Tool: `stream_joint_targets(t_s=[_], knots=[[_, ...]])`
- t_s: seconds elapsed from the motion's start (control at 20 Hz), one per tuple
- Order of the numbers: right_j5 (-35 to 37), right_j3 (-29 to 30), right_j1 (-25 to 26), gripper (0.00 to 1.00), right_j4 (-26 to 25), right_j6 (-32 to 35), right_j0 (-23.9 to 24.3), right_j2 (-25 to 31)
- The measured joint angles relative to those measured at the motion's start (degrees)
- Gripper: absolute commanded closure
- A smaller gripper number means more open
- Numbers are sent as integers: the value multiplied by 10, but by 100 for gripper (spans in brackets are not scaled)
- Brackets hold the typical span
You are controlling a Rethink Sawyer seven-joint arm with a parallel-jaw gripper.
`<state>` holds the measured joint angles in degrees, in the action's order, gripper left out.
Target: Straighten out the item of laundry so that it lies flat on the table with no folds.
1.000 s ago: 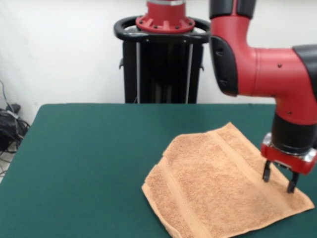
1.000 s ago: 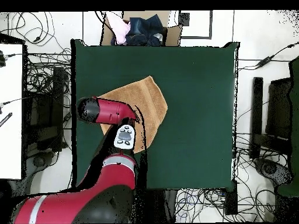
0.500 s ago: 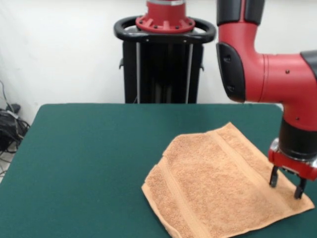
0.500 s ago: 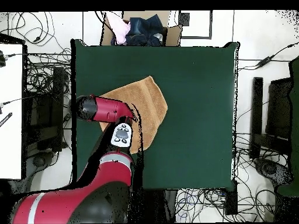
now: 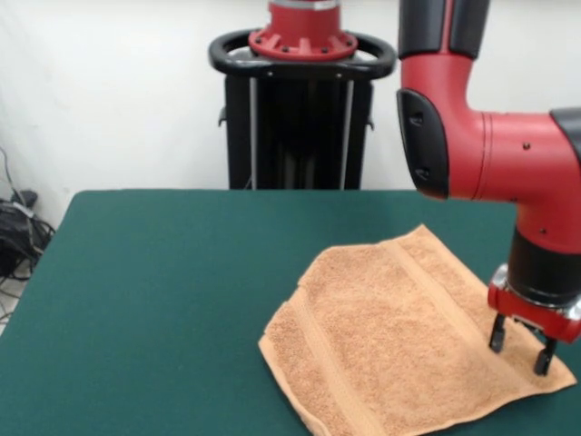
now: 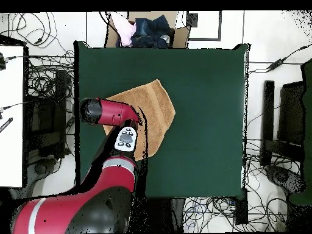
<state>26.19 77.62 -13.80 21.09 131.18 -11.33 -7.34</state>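
The gripper (image 5: pixel 520 348) has its two fingers spread apart, holding nothing, tips at or just above the towel (image 5: pixel 399 341) near its right corner; contact cannot be confirmed. The towel lies on the green table (image 5: pixel 163 291), right of centre, one edge apparently folded over.

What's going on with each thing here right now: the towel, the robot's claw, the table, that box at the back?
Towel: spread on the table, left end folded over on itself, not fully flat.
Gripper: open, fingers pointing down at the towel's right corner, gripping nothing.
Table: green top, holding only the towel.
Cardboard box: open beyond the table's edge, clothes inside.
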Motion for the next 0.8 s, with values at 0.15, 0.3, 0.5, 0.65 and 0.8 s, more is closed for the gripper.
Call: stream_joint_targets(t_s=[0.15,0.3,0.5,0.65,0.8], knots=[[6,-6,4,0,8,0,-4,-6],[13,-10,6,0,11,0,-4,-8],[13,-14,8,100,11,0,-4,-8],[13,-18,9,100,13,0,-3,-8],[13,-18,9,100,13,0,-2,-7]])
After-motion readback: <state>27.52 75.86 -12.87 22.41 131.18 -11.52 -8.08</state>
